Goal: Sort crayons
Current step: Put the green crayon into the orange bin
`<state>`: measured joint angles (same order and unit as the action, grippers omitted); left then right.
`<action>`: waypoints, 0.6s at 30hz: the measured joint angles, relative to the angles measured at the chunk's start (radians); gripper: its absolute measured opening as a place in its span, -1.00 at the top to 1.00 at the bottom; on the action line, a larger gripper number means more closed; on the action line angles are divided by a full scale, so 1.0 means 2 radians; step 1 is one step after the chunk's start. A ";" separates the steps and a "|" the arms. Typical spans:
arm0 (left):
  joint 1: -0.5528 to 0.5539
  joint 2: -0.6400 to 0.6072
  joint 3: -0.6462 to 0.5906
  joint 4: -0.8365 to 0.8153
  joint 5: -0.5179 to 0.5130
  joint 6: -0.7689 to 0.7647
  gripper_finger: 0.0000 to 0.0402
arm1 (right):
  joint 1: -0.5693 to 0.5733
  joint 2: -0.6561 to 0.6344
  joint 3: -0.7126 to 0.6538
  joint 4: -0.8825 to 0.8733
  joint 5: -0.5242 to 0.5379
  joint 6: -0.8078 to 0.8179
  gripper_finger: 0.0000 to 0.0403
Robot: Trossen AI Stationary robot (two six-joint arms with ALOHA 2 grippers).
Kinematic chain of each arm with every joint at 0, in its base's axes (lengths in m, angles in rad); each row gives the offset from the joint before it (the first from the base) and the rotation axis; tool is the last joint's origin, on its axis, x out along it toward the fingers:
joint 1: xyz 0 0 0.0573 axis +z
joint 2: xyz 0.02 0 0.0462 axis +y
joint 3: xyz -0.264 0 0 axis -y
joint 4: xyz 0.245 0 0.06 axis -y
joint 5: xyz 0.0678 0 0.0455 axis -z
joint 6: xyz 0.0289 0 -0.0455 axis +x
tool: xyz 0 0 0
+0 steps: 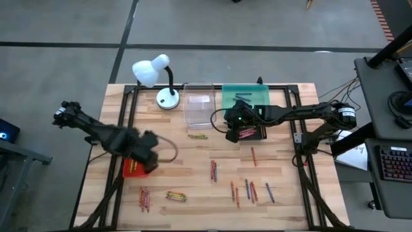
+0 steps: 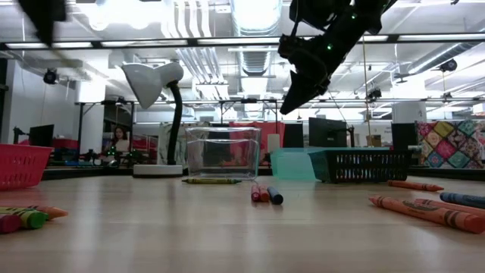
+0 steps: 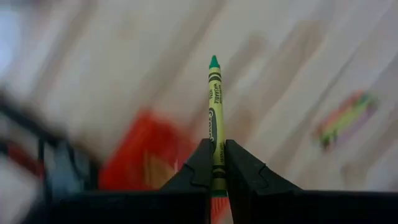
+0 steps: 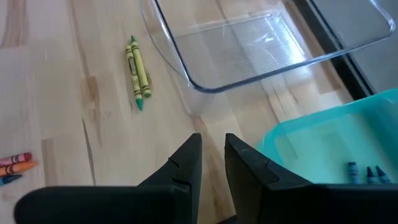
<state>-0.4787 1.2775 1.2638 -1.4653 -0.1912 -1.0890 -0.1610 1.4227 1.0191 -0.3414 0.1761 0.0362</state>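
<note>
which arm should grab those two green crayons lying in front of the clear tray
Right. The right gripper hangs empty near the green crayons; the left gripper already holds a green crayon.

We counted four trays: one red tray under the left gripper, one clear tray, one teal tray and one black tray. One lamp stood behind. That gripper pinched one green crayon; two green crayons lay ahead of the right gripper.

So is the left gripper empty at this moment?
No. In the left wrist view the left gripper is shut on a green crayon that sticks out past its fingertips.
</note>
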 joint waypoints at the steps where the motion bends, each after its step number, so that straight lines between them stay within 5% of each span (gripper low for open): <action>1: -0.015 0.002 0.000 -0.014 0.017 -0.035 1.00 | 0.001 0.000 -0.002 0.001 0.000 0.003 0.71; 10: -0.117 0.029 -0.078 -0.026 0.130 -0.269 1.00 | 0.012 0.000 -0.005 0.001 -0.002 0.016 0.73; 18: -0.120 0.073 -0.120 -0.019 0.131 -0.301 1.00 | 0.038 0.000 -0.005 0.001 -0.002 0.041 0.73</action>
<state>-0.7189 1.4240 1.0229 -1.5024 0.0700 -1.6901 -0.0860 1.4227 1.0084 -0.3397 0.1727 0.1188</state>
